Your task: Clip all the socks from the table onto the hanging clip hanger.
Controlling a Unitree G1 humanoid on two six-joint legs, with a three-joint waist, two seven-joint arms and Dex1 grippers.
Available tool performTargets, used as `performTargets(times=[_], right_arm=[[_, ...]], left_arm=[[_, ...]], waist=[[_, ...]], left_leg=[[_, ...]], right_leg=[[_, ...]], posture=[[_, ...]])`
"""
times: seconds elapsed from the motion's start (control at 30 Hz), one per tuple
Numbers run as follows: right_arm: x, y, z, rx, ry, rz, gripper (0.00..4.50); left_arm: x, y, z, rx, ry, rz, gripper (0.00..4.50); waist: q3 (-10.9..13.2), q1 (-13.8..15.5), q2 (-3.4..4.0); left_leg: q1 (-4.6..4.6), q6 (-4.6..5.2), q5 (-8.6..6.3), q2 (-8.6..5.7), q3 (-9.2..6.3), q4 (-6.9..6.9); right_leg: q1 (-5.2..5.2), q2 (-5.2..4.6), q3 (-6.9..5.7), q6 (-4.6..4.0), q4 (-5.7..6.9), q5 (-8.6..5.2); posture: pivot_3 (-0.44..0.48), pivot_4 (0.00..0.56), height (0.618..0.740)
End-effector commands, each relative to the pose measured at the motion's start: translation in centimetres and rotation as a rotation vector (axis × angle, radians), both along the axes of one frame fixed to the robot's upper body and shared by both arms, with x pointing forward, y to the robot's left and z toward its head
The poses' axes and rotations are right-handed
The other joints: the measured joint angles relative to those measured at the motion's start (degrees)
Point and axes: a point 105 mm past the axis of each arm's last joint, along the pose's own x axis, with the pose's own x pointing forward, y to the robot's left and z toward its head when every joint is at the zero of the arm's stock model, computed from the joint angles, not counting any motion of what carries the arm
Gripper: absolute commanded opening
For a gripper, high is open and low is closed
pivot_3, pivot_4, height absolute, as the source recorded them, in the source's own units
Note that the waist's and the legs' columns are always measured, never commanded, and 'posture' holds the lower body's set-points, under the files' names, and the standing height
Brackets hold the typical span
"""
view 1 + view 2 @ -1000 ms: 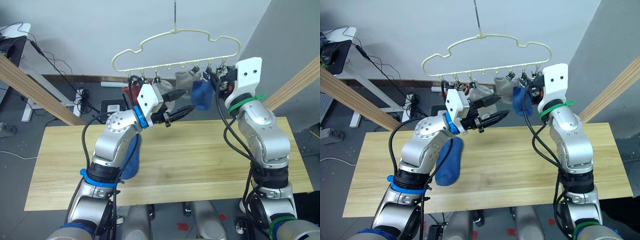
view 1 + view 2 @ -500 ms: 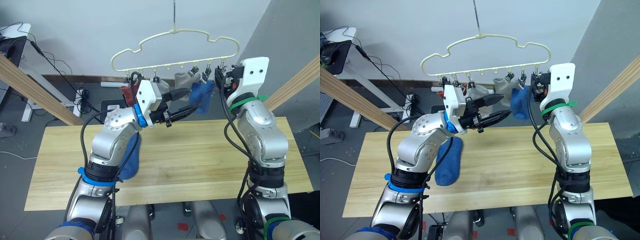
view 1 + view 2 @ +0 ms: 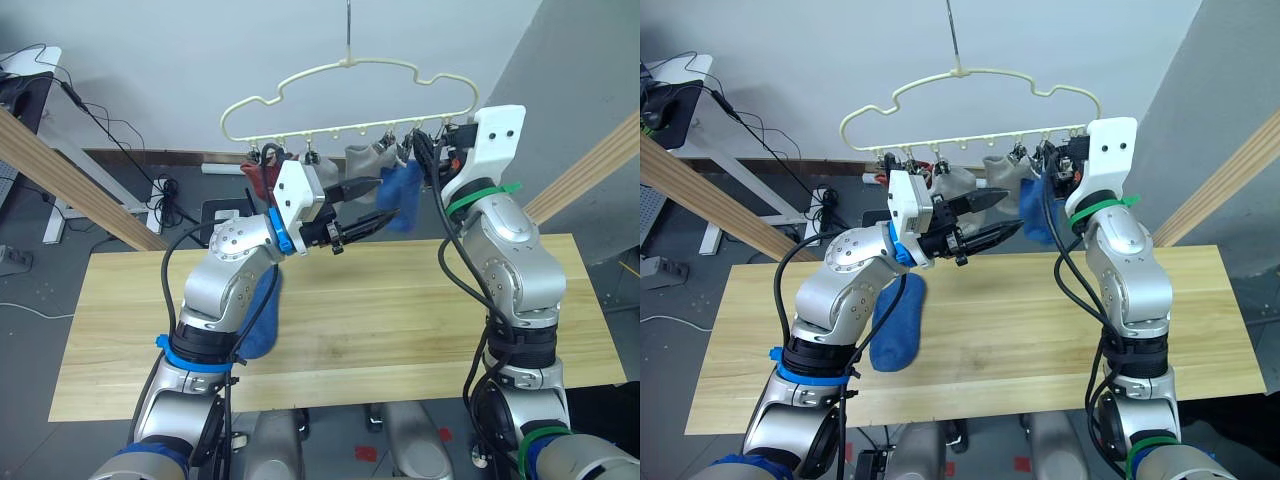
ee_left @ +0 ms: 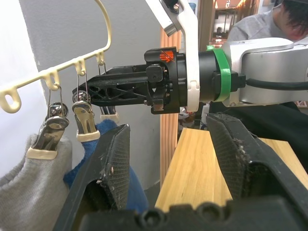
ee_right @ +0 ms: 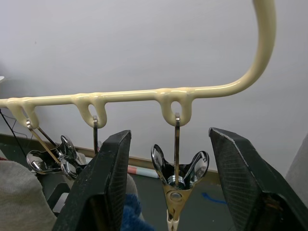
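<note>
Left eye view: nearest, long light wooden plank table (image 3: pixel 400 320) bearing one blue knit ankle sock (image 3: pixel 262 318), partly hidden behind the left arm. Above, left gripper (image 3: pixel 368 205) with black fingers spread, empty, just beside a hanging blue sock (image 3: pixel 403 193). Beyond, right gripper (image 5: pixel 169 183) with fingers apart around a small metal clip (image 5: pixel 176 179) on the pale yellow-green wavy wire clip hanger (image 3: pixel 350 90). Grey sock (image 3: pixel 368 160) and brick-red sock (image 3: pixel 262 180) clipped alongside.

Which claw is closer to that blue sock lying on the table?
Left. The left claw hovers above and beside the blue sock on the table; the right claw is farther off, up at the hanger's clips.
</note>
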Motion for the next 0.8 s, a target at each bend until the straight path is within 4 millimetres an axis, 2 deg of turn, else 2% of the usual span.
performTargets(times=[0.03, 0.23, 0.33, 0.53, 0.63, 0.73, 0.8], right_arm=[[-0.5, 0.3, 1.3, 0.019, -0.047, 0.017, 2.68], [-0.7, 0.5, 1.4, 0.029, -0.049, 0.029, 0.67], [-0.7, 0.5, 1.5, 0.027, -0.054, 0.032, 0.01], [-0.8, 0.5, 1.7, 0.017, -0.064, 0.036, 0.01], [-0.8, 0.4, 1.7, 0.011, -0.068, 0.036, 0.01], [-0.8, 0.3, 1.8, 0.001, -0.072, 0.038, 0.0], [-0.9, 0.2, 1.8, -0.005, -0.072, 0.04, 0.0]], left_arm=[[-0.6, -0.3, 0.8, -0.011, -0.051, -0.008, 2.8], [-0.3, -0.2, 0.7, -0.011, -0.057, 0.02, 2.83], [-0.2, -0.1, 0.5, -0.006, -0.064, 0.038, 2.83], [0.3, 1.0, -0.4, 0.007, -0.06, 0.13, 2.83], [1.0, 2.7, -2.4, 0.04, -0.031, 0.276, 2.83], [1.1, 5.6, -5.6, 0.068, 0.073, 0.459, 3.36], [0.8, 7.4, -7.4, 0.082, 0.131, 0.559, 3.95]], waist=[[0.0, -0.01, 0.0], [0.0, -0.01, 0.0], [0.0, -0.01, 0.0], [0.0, -0.05, 0.0], [-0.01, -0.2, 0.01], [-0.01, -0.31, 0.01], [0.0, -0.25, 0.01]], left_leg=[[0.0, 0.0, 0.0, 0.0, 0.0, 0.0], [0.0, 0.0, 0.0, 0.0, 0.0, 0.0], [0.0, 0.0, 0.0, 0.0, 0.0, 0.0], [0.0, 0.0, 0.0, 0.0, 0.0, 0.0], [0.0, 0.0, 0.0, 0.01, 0.0, -0.01], [0.0, 0.01, 0.0, 0.02, -0.01, -0.03], [0.0, 0.01, -0.01, 0.03, -0.02, -0.04]], right_leg=[[0.0, 0.0, 0.0, 0.0, 0.0, 0.0], [0.0, 0.0, 0.0, 0.0, 0.0, 0.0], [0.0, 0.0, 0.0, 0.0, 0.0, 0.0], [0.0, 0.0, 0.0, 0.0, 0.0, 0.0], [0.0, 0.0, 0.01, 0.0, -0.01, 0.0], [0.0, 0.0, 0.02, 0.0, -0.01, 0.0], [-0.01, 0.0, 0.02, -0.01, 0.0, 0.0]], posture=[[-0.174, 0.373, 0.74], [-0.177, 0.376, 0.74], [-0.177, 0.376, 0.74], [-0.177, 0.376, 0.74], [-0.18, 0.376, 0.74], [-0.181, 0.379, 0.74], [-0.18, 0.379, 0.74]])
